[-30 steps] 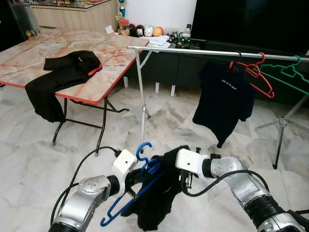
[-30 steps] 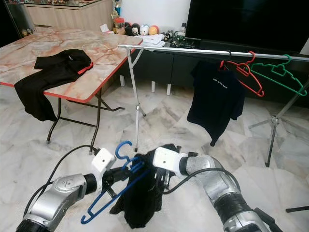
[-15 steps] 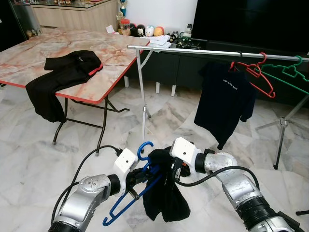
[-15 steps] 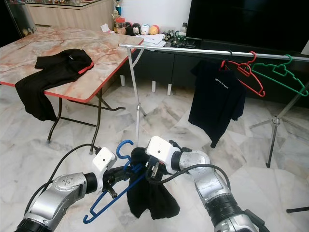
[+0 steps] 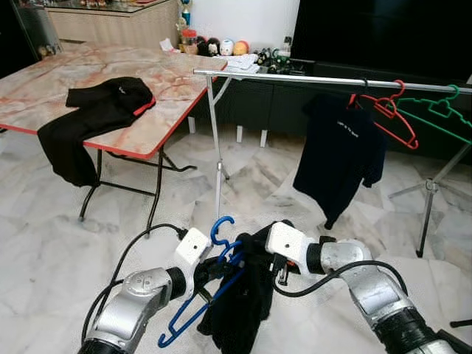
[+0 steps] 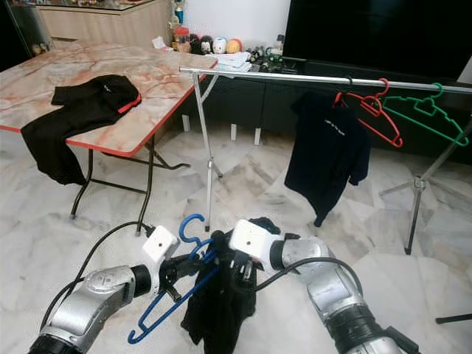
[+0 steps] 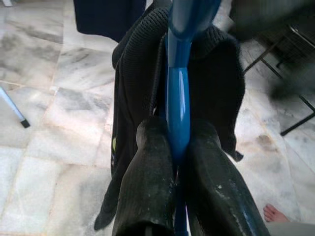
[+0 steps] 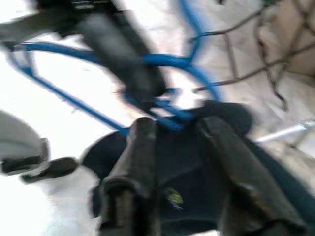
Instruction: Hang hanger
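Low in front of the metal clothes rail (image 5: 310,77), our left hand (image 5: 215,267) pinches the blue hanger (image 5: 210,291) between its two fingers (image 7: 147,187), hook up. Our right hand (image 5: 279,271), just beside it, has its fingers (image 8: 140,162) spread over the black garment (image 5: 240,310) draped on that hanger. A dark T-shirt (image 5: 341,158) hangs from the rail, and beyond the rail's left end black clothes (image 5: 92,110) lie on a marble worktop (image 5: 158,110).

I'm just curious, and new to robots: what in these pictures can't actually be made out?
- Right wrist view: motion blur; whether the right gripper jaws pinch the black garment is unclear.
- Eye views: white print on the hung dark T-shirt is too small to read.
- Green plastic hanger: cut by the frame edge.
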Robot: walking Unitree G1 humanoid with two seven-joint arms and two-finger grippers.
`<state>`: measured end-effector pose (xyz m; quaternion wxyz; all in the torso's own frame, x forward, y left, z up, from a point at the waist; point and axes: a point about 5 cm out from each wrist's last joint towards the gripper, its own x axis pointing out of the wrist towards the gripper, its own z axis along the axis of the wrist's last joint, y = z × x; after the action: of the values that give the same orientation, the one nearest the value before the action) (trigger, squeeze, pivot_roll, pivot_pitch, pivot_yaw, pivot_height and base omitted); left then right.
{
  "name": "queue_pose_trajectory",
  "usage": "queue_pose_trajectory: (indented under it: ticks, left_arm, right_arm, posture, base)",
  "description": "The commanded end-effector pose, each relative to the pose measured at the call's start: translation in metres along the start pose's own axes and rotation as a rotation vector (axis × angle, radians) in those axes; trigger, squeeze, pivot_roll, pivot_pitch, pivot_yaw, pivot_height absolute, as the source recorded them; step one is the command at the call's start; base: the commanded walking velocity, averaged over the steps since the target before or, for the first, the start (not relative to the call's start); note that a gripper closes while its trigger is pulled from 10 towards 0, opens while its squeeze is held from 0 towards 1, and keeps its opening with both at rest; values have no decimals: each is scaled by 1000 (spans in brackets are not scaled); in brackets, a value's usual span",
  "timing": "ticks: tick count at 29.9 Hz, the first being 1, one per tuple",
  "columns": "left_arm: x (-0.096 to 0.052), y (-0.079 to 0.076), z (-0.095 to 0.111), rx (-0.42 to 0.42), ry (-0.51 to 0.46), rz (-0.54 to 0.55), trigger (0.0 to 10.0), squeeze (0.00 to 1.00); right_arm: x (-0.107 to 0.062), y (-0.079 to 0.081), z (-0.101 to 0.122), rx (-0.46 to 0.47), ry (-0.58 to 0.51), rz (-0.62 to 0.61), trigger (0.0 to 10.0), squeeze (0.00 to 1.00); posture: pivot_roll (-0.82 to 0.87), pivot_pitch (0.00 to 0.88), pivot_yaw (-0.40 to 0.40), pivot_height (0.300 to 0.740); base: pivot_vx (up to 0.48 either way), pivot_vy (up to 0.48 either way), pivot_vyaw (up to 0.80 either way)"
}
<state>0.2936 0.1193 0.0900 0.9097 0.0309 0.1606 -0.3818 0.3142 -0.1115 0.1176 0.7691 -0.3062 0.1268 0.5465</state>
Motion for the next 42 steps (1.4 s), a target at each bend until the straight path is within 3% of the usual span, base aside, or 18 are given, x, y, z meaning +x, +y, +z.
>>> queue_pose_trajectory:
  ticks: [1, 11, 13, 15, 18, 19, 20, 21, 22, 24, 29, 30, 32, 34, 35, 36, 42]
  left_arm:
    - [0, 4, 11, 21, -51, 12, 10000, 0]
    - [1, 4, 14, 1, -84, 14, 10000, 0]
    - [0, 2, 12, 0, -79, -3, 10000, 0]
    - [-1, 1, 9, 2, -67, -23, 10000, 0]
    - [-3, -1, 8, 9, -56, -48, 10000, 0]
    - [-5, -2, 7, 14, -47, -76, 10000, 0]
    - [-6, -2, 6, 17, -42, -85, 10000, 0]
    - [-7, -4, 4, 21, -24, -108, 10000, 0]
    - [-7, -5, 3, 24, -11, -122, 10000, 0]
    - [-12, -12, -2, 28, 30, -216, 10000, 0]
    - [-14, -15, -2, 49, 50, -267, 10000, 0]
    - [-17, -14, 0, 61, 53, -285, 10000, 0]
    - [-20, -13, 2, 77, 67, -312, 10000, 0]
    - [-21, -14, 4, 92, 68, -334, 10000, 0]
    - [-21, -15, 6, 101, 68, -352, 10000, 0]
    - [-21, -16, 9, 115, 71, -376, 10000, 0]
    - [-21, -23, 14, 153, 83, -446, 10000, 0]
  right_arm:
    - [-1, 4, 0, -16, 18, 28, 10000, 1000]
    - [-23, 15, -12, -7, 120, 95, 10000, 1000]
    - [-31, 6, -11, -18, 120, 30, 10000, 1000]
    - [-44, -12, -2, 5, 31, -85, 10000, 1000]
    - [-53, -24, 6, 21, -43, -164, 10000, 1000]
    - [-58, -33, 7, 7, -43, -214, 10000, 380]
    - [-60, -36, 6, -1, -39, -229, 10000, 380]
    - [-62, -38, 5, -12, -30, -227, 10000, 0]
    - [-63, -39, 4, -19, -24, -223, 10000, 0]
    - [-55, -27, 2, -51, -24, -66, 10000, 0]
    - [-50, -14, 0, -42, -45, 89, 10000, 0]
    - [-56, -14, -3, -16, -50, 156, 10000, 1000]
    - [-62, -16, -6, 7, -44, 220, 10000, 1000]
    - [-63, -18, -10, -28, -15, 226, 10000, 1000]
    - [-64, -19, -13, -35, 2, 236, 10000, 212]
    - [-65, -19, -16, -40, 16, 260, 10000, 0]
    - [-65, -18, -20, -57, 39, 313, 10000, 0]
  posture:
    - [94, 63, -20, 740]
    - [85, 65, -24, 740]
    - [84, 64, -24, 740]
    - [77, 64, -25, 740]
    - [77, 64, -25, 740]
    - [77, 62, -26, 740]
    - [77, 62, -26, 740]
    - [77, 62, -26, 740]
    - [77, 62, -26, 740]
    - [72, 58, -27, 740]
    - [78, 55, -32, 740]
    - [77, 54, -33, 740]
    - [77, 54, -33, 740]
    - [78, 46, -35, 740]
    - [78, 46, -35, 740]
    - [79, 39, -34, 740]
    - [73, 33, -33, 740]
  base:
    - [0, 0, 0]
    - [0, 0, 0]
    - [0, 0, 0]
    - [0, 0, 0]
    - [0, 0, 0]
    - [0, 0, 0]
    - [0, 0, 0]
    - [0, 0, 0]
    - [0, 0, 0]
    - [0, 0, 0]
    - [0, 0, 0]
    - [0, 0, 0]
    - [0, 0, 0]
    - [0, 0, 0]
    - [0, 0, 0]
    - [0, 0, 0]
    - [0, 0, 0]
